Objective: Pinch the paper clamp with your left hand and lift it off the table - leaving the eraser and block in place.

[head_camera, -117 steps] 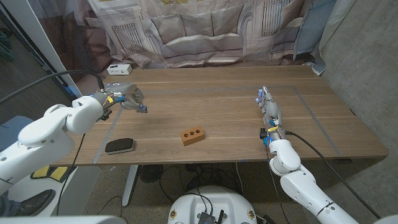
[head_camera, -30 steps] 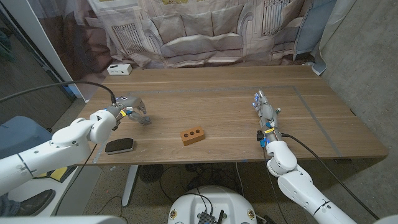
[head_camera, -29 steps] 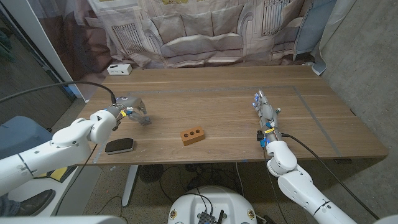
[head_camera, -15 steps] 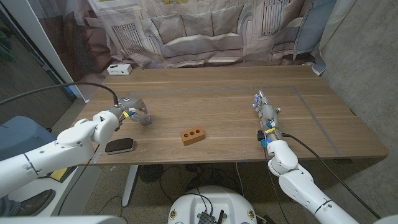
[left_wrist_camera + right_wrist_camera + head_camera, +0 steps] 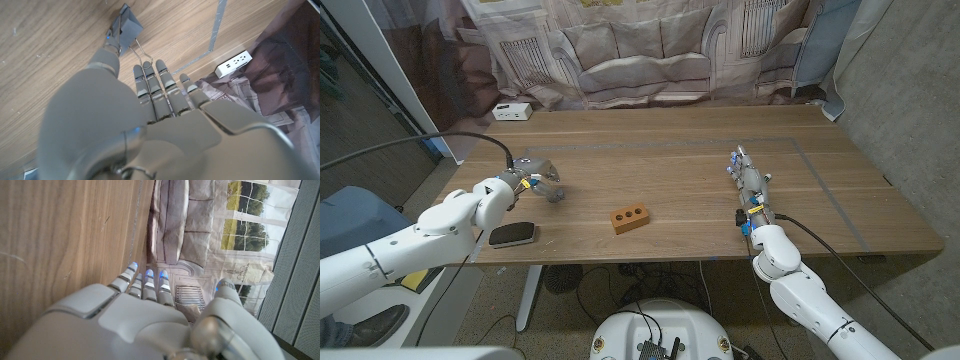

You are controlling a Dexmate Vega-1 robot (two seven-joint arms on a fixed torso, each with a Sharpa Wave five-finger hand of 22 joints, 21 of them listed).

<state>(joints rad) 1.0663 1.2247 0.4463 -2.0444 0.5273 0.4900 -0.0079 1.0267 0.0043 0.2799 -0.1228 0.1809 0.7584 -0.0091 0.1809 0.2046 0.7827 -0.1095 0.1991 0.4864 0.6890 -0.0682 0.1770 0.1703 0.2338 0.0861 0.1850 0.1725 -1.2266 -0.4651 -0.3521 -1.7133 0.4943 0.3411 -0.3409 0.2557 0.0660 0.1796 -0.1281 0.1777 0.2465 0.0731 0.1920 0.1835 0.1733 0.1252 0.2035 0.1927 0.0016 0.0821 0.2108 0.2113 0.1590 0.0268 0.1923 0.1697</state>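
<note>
Left hand point(image 5: 533, 177) is pinching the paper clamp point(image 5: 126, 28) between thumb and a fingertip; the other fingers point(image 5: 165, 85) lie straight and side by side next to it. Clamp is a small binder type: dark folded sheet-metal body, triangular in profile, with thin silver wire loop handles. In the left wrist view the wire handles run back toward the fingers and the dark body points away from the palm, so the long axis lies roughly along the fingers. In the head view the clamp point(image 5: 556, 195) sits at the fingertips over the surface's left part, just right of the hand. Can't tell whether it touches the wood or is clear of it.

Surface point(image 5: 680, 180) is wood-grain planks, matte, with a thin grey tape line marking a rectangle.

Block point(image 5: 629, 217) is an orange-brown rectangular brick with round holes in its top face, near the front middle, well apart from the clamp. Eraser point(image 5: 511, 235) is a flat black rounded pad near the front left edge, just below the left forearm.

Right hand point(image 5: 748, 180) hovers edge-down above the right part of the surface, fingers extended together, holding nothing. Smooth grey-white plastic shells on both hands.

White power strip point(image 5: 510, 111) at the back left corner.
</note>
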